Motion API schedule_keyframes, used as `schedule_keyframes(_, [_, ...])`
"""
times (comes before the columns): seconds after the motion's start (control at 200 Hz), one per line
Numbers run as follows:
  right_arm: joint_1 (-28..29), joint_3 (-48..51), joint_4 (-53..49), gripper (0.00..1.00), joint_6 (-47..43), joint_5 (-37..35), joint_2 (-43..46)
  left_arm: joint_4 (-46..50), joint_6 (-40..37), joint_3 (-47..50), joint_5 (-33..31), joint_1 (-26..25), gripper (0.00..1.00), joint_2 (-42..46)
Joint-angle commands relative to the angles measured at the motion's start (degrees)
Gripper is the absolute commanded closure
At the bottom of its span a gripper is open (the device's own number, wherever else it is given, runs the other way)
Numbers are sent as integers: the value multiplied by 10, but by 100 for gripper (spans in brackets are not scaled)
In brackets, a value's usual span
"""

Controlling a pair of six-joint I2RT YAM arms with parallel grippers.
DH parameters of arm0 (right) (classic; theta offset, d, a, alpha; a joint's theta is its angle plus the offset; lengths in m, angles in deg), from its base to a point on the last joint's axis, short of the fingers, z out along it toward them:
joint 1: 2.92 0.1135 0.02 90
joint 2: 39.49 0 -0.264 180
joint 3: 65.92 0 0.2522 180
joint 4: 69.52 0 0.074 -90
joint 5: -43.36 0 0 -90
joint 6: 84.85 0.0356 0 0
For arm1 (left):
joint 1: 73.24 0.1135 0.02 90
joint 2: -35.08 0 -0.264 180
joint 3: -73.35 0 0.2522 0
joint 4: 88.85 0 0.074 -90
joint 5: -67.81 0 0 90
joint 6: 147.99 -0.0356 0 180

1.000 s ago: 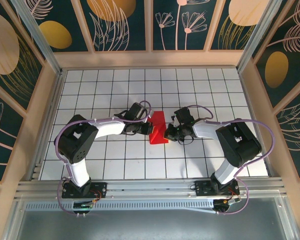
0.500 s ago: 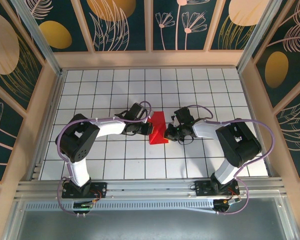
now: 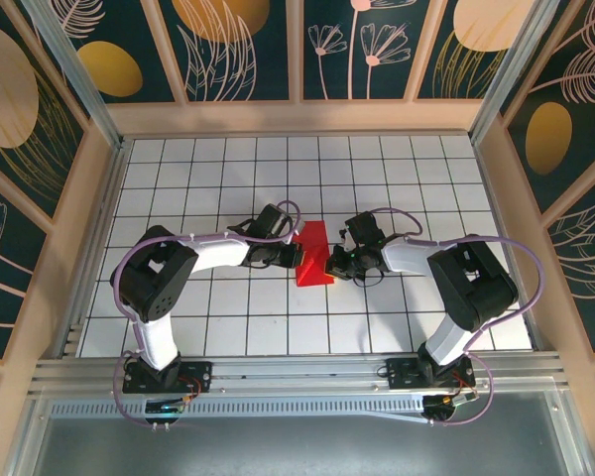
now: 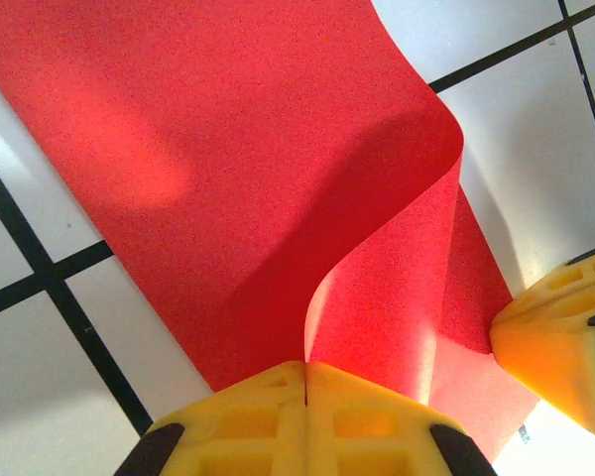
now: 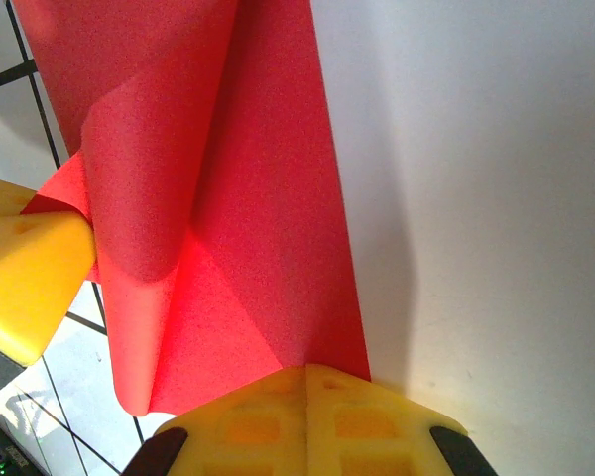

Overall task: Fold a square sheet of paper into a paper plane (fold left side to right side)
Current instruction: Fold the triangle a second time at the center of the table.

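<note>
Paper (image 3: 314,250): thin matte red sheet, creased, one flap curling, centre of gridded white table (image 3: 178,178). Your left gripper (image 4: 305,377) and right gripper (image 5: 305,379) pinch opposite edges.

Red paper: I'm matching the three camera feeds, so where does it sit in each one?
Top external: red paper mid-table, a narrow strip.
Left wrist: across the upper left and centre, one flap curling up.
Right wrist: down the left half.
Shared landmark: black grid lines on the white table.
</note>
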Motion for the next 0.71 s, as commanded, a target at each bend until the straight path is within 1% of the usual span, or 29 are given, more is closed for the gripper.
schedule_keyframes(0.0, [4, 3, -46, 100, -7, -34, -24, -6, -11, -12, -6, 3, 100, -12])
schedule_keyframes(0.065, [14, 3, -46, 100, -7, -34, -25, -7, -11, -12, -5, 3, 100, -13])
schedule_keyframes(0.41, [15, 1, -45, 100, -7, -34, -26, -11, -11, -13, -2, 3, 100, -19])
schedule_keyframes(0.701, [16, -3, -55, 100, -8, -41, -28, -9, -14, -12, -11, 3, 100, -24])
